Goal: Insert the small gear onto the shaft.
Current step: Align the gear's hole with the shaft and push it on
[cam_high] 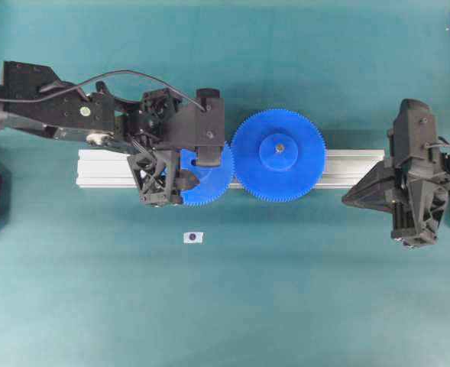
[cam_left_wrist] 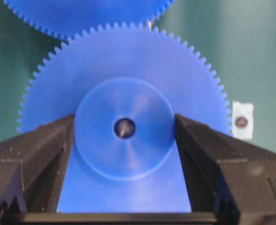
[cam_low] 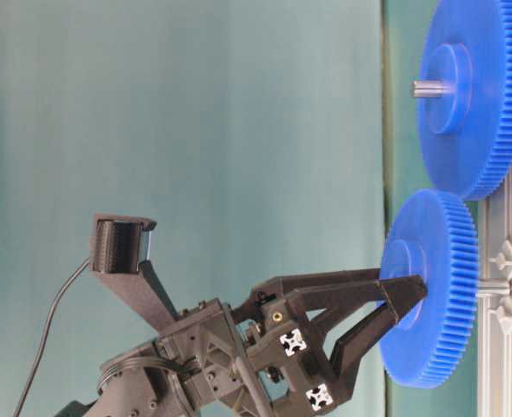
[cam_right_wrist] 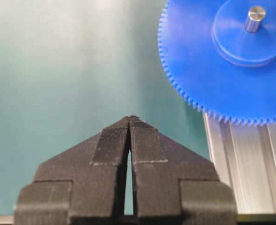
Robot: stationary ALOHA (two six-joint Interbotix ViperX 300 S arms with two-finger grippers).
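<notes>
The small gear (cam_high: 213, 185) is a blue toothed disc with a raised hub, lying flat over the silver rail (cam_high: 354, 168) with its teeth against the larger gear's. My left gripper (cam_high: 194, 172) is shut on its hub, one finger on each side (cam_left_wrist: 124, 123). In the left wrist view the gear (cam_left_wrist: 128, 56) has the grey-brown tip of the shaft (cam_left_wrist: 124, 127) inside its centre hole. At table level the gear (cam_low: 438, 287) stands a little off the rail, with the shaft (cam_low: 492, 285) bridging the gap. My right gripper (cam_high: 348, 200) is shut and empty (cam_right_wrist: 130, 117).
The larger blue gear (cam_high: 293, 172) sits on its own pin (cam_right_wrist: 255, 18) at the rail's middle. A small white patch with a dark round spot (cam_high: 193, 238) lies on the teal mat in front of the rail, and also shows in the left wrist view (cam_left_wrist: 242, 121).
</notes>
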